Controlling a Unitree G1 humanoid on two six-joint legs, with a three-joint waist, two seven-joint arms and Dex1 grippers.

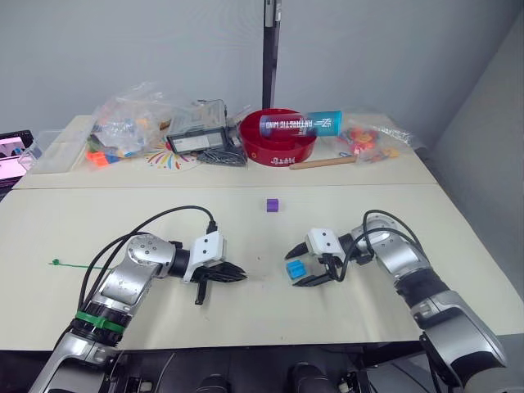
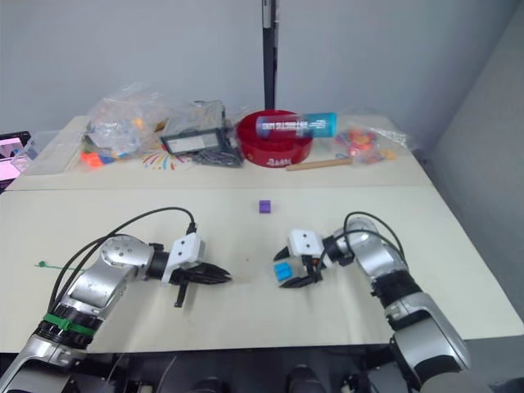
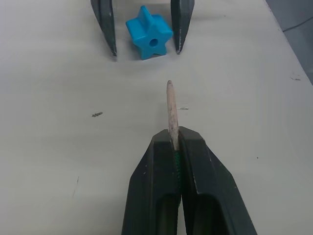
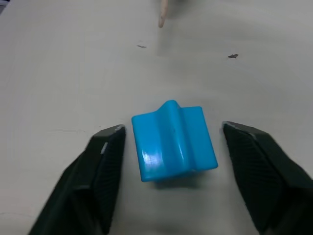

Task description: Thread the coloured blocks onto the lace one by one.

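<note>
A blue block [image 4: 172,139], star-shaped with a hole through its middle, lies on the pale table [image 1: 246,237]. My right gripper [image 1: 292,268] stands open around it, one finger on each side with a gap to both. My left gripper [image 3: 174,134] is shut on the lace's pale stiff tip [image 3: 170,107], which points at the blue block [image 3: 149,38] from a short distance. The thin green lace [image 1: 82,266] trails back to a small knot [image 1: 55,263] at the table's left. A purple block [image 1: 273,205] sits alone farther back at the table's middle.
Along the back stand a red bowl [image 1: 278,143] with a bottle [image 1: 301,124] lying across it, clear bags of toys [image 1: 131,123], a black device [image 1: 196,141] and a wooden stick [image 1: 323,163]. A lit screen [image 1: 12,154] sits at the far left.
</note>
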